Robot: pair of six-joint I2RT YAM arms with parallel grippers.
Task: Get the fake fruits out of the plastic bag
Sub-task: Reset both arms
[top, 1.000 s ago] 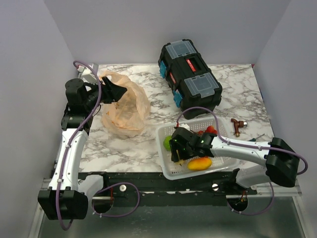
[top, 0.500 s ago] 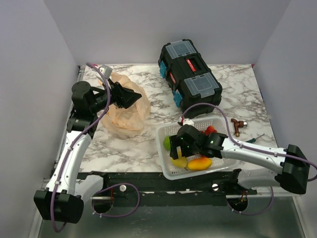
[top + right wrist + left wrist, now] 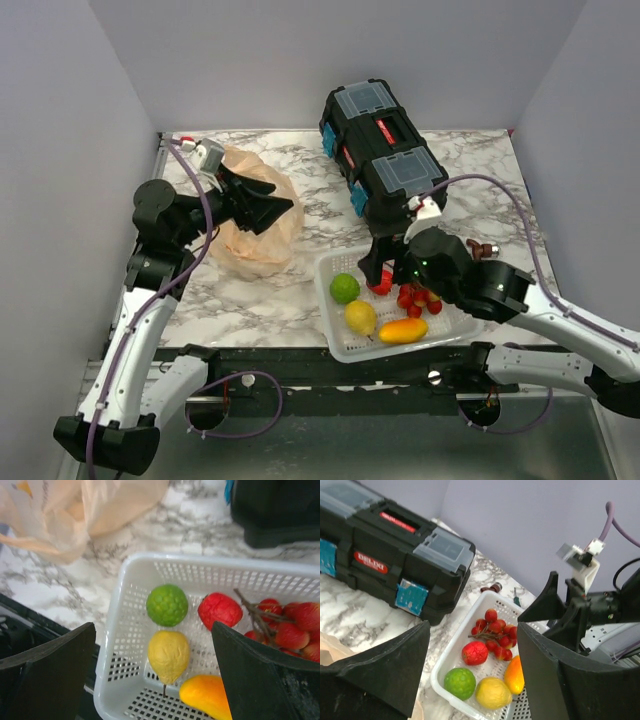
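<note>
**Top view:** On a marbled tabletop [image 3: 300, 290], the left arm [image 3: 140, 300] reaches over the crumpled peach plastic bag [image 3: 250, 250] at the left rear. The left jaws are spread above the bag. The right arm [image 3: 520, 300] holds the right jaws over a white mesh basket [image 3: 328, 335] near the front edge. In the basket lie a green ball [image 3: 345, 288], a yellow lemon-like fruit [image 3: 360, 317], an orange mango [image 3: 403, 330] and a bunch of red berries [image 3: 418, 298]. A black toolbox [image 3: 385, 150] sits behind it.

**Left wrist view:** The left jaws stand well apart with nothing between them. The red round fruit [image 3: 474, 652], half hidden from above, shows whole here, beside the berries.

**Right wrist view:** The right jaws gape wide and empty above the basket. This view shows the berries' brown stem [image 3: 252, 615] clearly. The bag lies apart from the basket, across bare marble.
</note>
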